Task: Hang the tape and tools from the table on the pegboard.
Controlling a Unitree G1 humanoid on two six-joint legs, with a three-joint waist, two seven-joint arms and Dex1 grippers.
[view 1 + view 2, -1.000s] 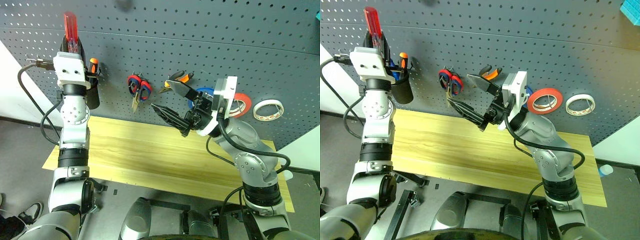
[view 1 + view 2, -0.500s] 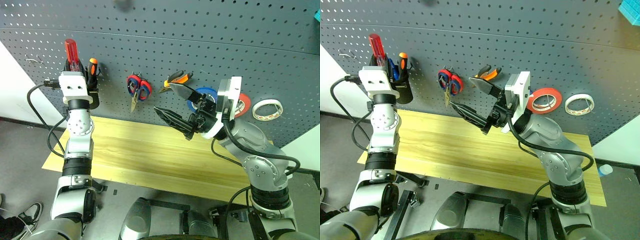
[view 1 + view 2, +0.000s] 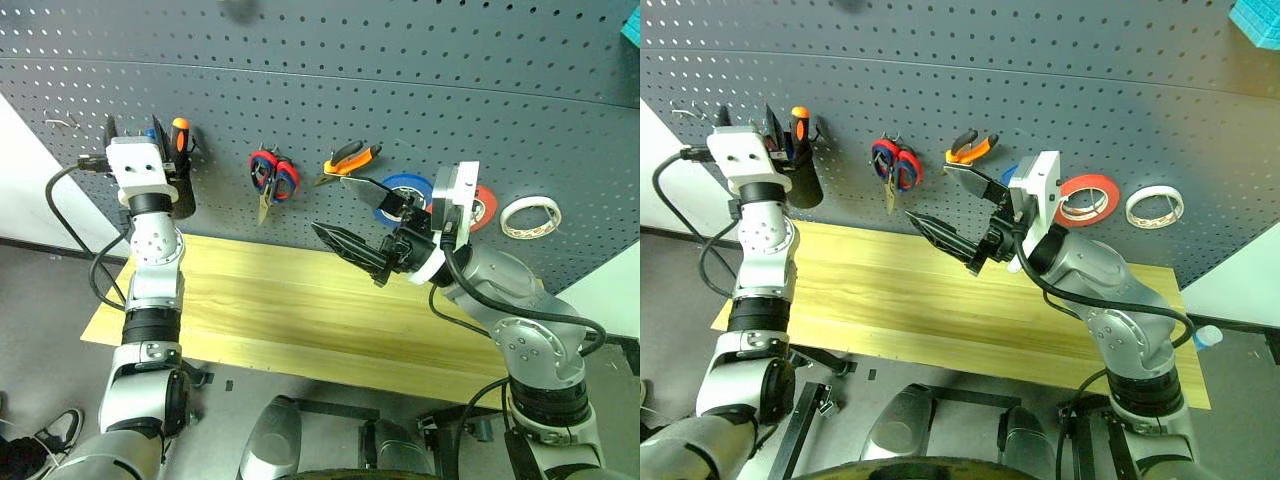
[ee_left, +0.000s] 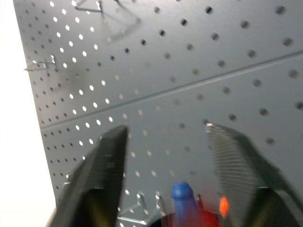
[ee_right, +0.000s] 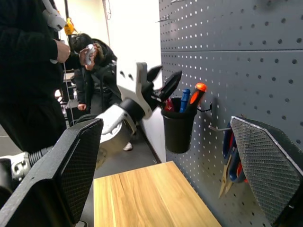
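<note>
No readable writing anywhere. Left tool raised at pegboard, upper left of frame, fingers apart and empty, just above black cup. Red screwdriver handle appears to sit in cup beside blue and orange handles; view blurred. Right tool mid-frame, fingers spread wide, empty, above worktop. Pliers and cream tape hang on pegboard, red-handled scissors between cup and pliers. Light wood worktop bare. People stand beyond worktop's end in right wrist view.
</note>
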